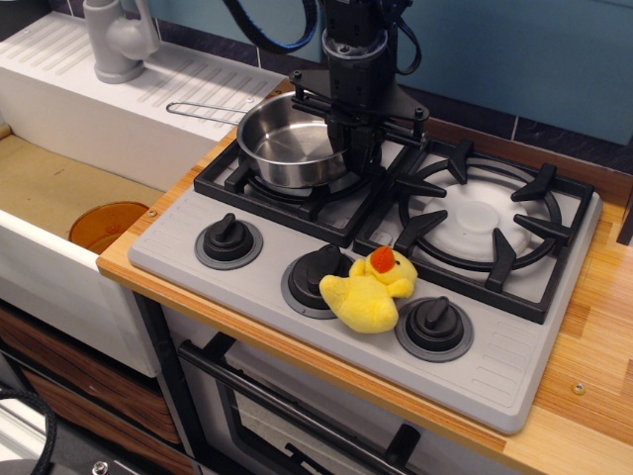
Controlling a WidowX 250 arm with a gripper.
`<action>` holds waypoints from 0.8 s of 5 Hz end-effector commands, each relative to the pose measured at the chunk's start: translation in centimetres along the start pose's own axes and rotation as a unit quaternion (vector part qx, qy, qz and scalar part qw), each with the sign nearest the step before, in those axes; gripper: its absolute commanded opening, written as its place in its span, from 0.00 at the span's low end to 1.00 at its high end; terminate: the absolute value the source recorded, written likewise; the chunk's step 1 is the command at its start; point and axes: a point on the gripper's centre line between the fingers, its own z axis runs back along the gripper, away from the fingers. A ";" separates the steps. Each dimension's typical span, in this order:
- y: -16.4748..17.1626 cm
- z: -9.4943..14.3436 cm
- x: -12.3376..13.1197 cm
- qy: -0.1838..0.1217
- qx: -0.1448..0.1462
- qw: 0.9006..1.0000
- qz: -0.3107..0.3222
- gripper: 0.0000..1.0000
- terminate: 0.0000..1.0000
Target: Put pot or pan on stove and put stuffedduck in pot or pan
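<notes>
The shiny steel pan (287, 148) sits on the left burner grate of the grey stove (247, 282), its wire handle (203, 107) pointing left over the white drainboard. My black gripper (358, 148) comes straight down onto the pan's right rim, and its fingers look closed on that rim. The yellow stuffed duck (371, 292) with an orange beak lies on the stove's front panel between the middle knob (316, 277) and the right knob (433, 327), partly covering the middle one. The duck is apart from the pan and the gripper.
The right burner (482, 223) holds nothing. A white sink basin (59, 188) with an orange disc (107, 226) lies to the left, with a grey faucet (117, 40) behind it. Wooden counter (593, 327) runs along the stove's right and front edges.
</notes>
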 end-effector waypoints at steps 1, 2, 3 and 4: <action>-1.3 7.0 2.6 -0.027 0.002 1.000 -0.002 0.00 0.00; -2.9 8.4 2.6 -0.016 0.008 1.000 -0.002 0.00 0.00; -5.9 9.2 2.6 -0.008 0.026 1.000 0.012 0.00 0.00; -8.7 9.5 2.7 -0.007 0.033 0.999 0.023 0.00 0.00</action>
